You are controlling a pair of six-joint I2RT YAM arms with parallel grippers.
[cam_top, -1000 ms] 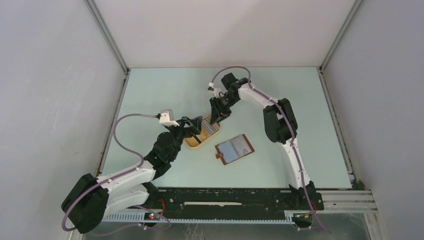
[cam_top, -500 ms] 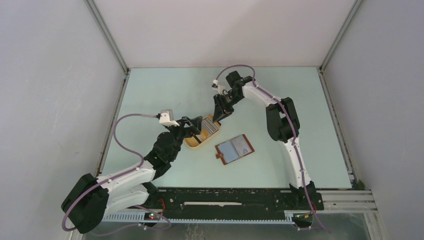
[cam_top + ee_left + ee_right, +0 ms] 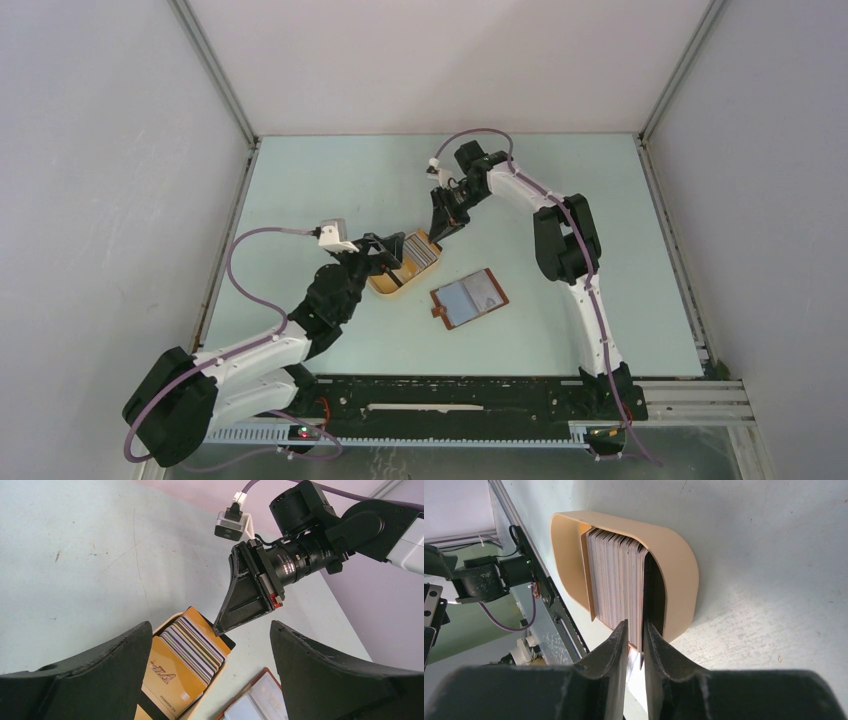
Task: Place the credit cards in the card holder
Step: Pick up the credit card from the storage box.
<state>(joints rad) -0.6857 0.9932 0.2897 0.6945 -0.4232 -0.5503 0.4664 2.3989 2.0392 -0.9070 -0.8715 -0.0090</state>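
- The right gripper (image 3: 635, 625) has drawn up a little from the far end of the tray (image 3: 679, 575), and its jaws have narrowed to a thin slit over the last cards (image 3: 616, 575) of the row.
- Whether a card is pinched, I cannot tell.
- The cards stand on edge in the tray.
- The left gripper (image 3: 385, 262) keeps its jaws wide astride the tray's near end.
- The card holder (image 3: 468, 298) lies open just beside the tray, likely awaiting its first card.
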